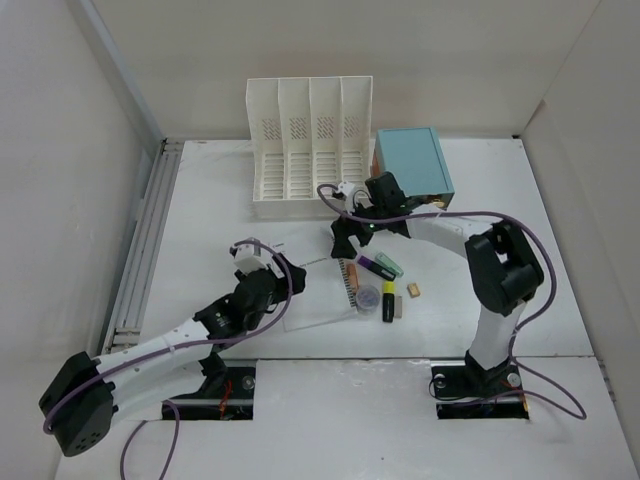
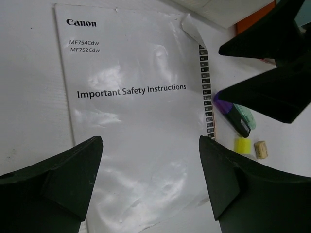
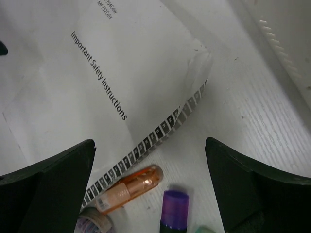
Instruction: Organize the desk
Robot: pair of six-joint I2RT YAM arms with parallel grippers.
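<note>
The white desk holds a Canon safety booklet in a clear sleeve. Beside it lie an orange tube, a purple-capped highlighter, a yellow-capped black highlighter and a small tan block. My left gripper is open and empty over the booklet. My right gripper is open and empty above the booklet's far right corner, with the orange tube and highlighter below it.
A white slotted file rack stands at the back, a teal drawer box to its right. A grey rail runs along the left edge. The right gripper's fingers show in the left wrist view.
</note>
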